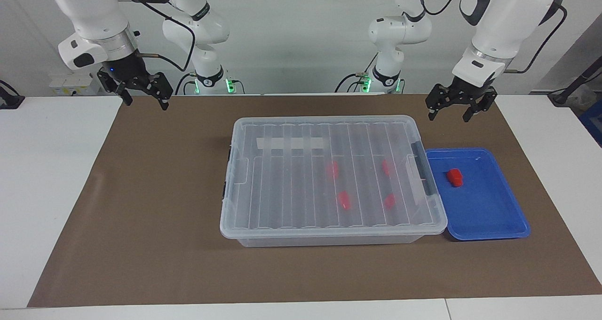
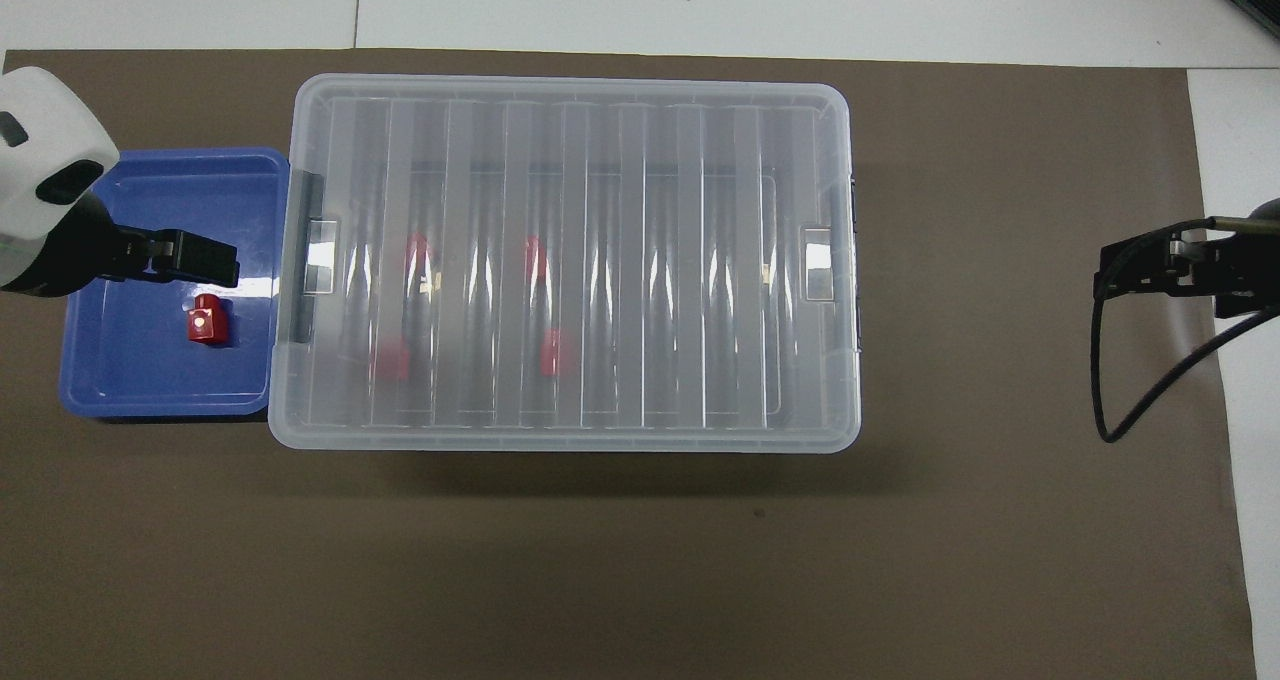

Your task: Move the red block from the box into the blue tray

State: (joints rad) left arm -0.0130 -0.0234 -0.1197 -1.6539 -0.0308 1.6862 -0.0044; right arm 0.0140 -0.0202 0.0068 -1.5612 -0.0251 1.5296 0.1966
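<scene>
Left gripper (image 1: 450,114): jaws spread, empty, raised above the brown mat at the tray's robot-side edge. Right gripper (image 1: 143,100): jaws spread, empty, waiting over the mat's corner at the right arm's end. Small bright red plastic block (image 1: 455,177) rests inside the shallow blue plastic tray (image 1: 489,216), toward its 11 o'clock corner in the facing view. Large clear lidded plastic box (image 1: 282,179) touches the tray; four red blocks (image 1: 344,200) show through its lid.

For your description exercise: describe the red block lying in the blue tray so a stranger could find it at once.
Find the big clear lidded box on the brown mat. The blue tray sits beside it, toward the left arm's end. The red block there is the only one lying uncovered.
</scene>
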